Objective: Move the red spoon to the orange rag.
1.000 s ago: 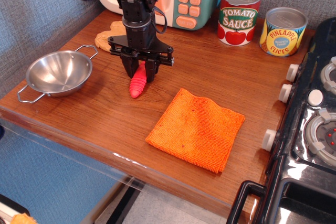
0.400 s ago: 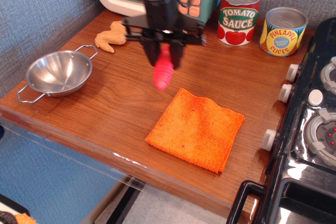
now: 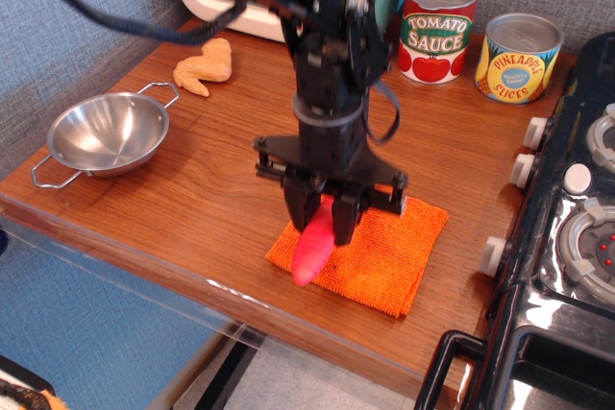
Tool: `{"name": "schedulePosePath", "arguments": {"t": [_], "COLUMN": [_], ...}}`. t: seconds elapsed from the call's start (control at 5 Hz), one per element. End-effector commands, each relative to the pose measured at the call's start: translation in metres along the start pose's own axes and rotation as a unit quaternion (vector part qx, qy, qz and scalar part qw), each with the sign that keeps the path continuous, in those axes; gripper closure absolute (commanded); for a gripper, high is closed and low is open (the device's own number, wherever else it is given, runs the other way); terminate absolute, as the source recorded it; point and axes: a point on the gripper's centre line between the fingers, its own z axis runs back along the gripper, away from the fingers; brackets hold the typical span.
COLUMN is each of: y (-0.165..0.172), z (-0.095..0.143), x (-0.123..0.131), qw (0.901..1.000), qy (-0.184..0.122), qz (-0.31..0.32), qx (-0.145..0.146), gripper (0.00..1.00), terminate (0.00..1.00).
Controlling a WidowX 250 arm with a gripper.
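My gripper point(image 3: 325, 225) is shut on the red spoon point(image 3: 312, 250) and holds it by its upper end, so the ribbed red-pink handle hangs down. The spoon's upper end is hidden between the fingers. The spoon hangs over the front left part of the orange rag point(image 3: 384, 256), which lies flat on the wooden counter point(image 3: 192, 199). I cannot tell whether the handle tip touches the rag. The black arm covers the rag's back left part.
A steel two-handled bowl point(image 3: 106, 133) sits at the left. A toy chicken piece point(image 3: 205, 66) lies at the back left. Tomato sauce point(image 3: 437, 26) and pineapple point(image 3: 518, 57) cans stand at the back. A stove point(image 3: 567, 237) borders the right side.
The gripper lifted the red spoon off the counter near the bowl and carried it right and toward the front, to a spot over the orange rag.
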Motion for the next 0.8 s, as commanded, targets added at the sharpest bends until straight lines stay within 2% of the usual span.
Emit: {"name": "schedulePosePath", "arguments": {"t": [0.0, 0.2, 0.4, 0.6], "y": [-0.004, -0.002, 0.0, 0.016], "z": [-0.003, -0.003, 0.001, 0.035], "x": [-0.005, -0.001, 0.001, 0.002], "qw": [0.9989, 0.9988, 0.9982, 0.9972], "qy": [-0.03, -0.034, -0.039, -0.064], "qz": [-0.034, -0.035, -0.045, -0.038], "qx": [-0.006, -0.005, -0.01, -0.005], "gripper": [1.0, 0.0, 0.0, 0.0], "terminate": [0.0, 0.0, 0.0, 0.0]}}
